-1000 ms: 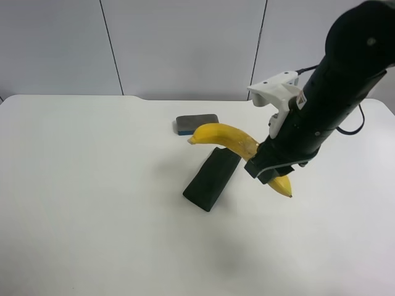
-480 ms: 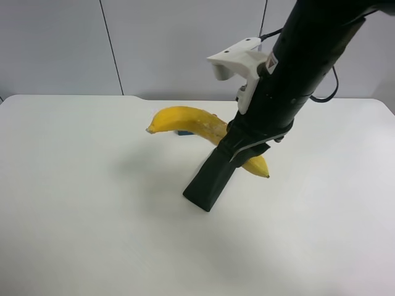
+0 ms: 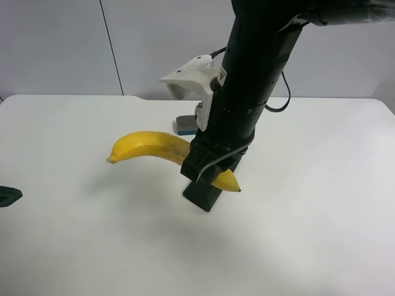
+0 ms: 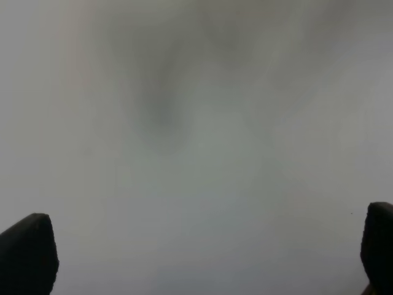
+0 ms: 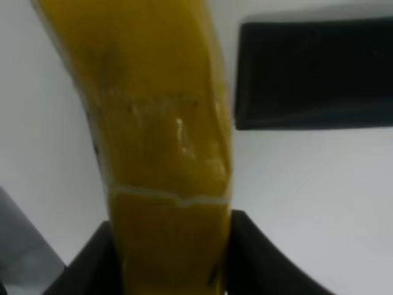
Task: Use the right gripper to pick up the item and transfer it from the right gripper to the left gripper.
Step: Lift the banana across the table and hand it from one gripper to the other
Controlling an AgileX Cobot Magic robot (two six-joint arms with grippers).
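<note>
Noted white table (image 3: 74, 246) in front of grey wall panels (image 3: 55, 43). Found banana (image 3: 145, 147) lifted clear of that table, lying roughly level in the air, long curved end reaching toward the high view's left, short end with dark tip poking out the other side of the grip. Confirmed right gripper (image 3: 208, 168) clamped on banana near that short end; in right wrist view, saw black fingers (image 5: 261, 264) pressed against both flanks of the yellow skin, with a pale scuffed line across it just above the contact. Identified carrying arm as the right one from its wrist view; marked white bracket (image 3: 188, 79) on its side. Located dark wedge (image 3: 202, 198) flat on table directly beneath gripper, mostly hidden behind it in high view, seen beyond banana in wrist view. Spotted grey eraser (image 3: 185, 125) with blue base behind arm, partly covered. Checked left gripper (image 4: 202, 252): fingers spread wide, nothing between them, only blurred grey surface beyond. Recorded small dark shape (image 3: 7, 196) at left edge of high view; could not tell what it is.
</note>
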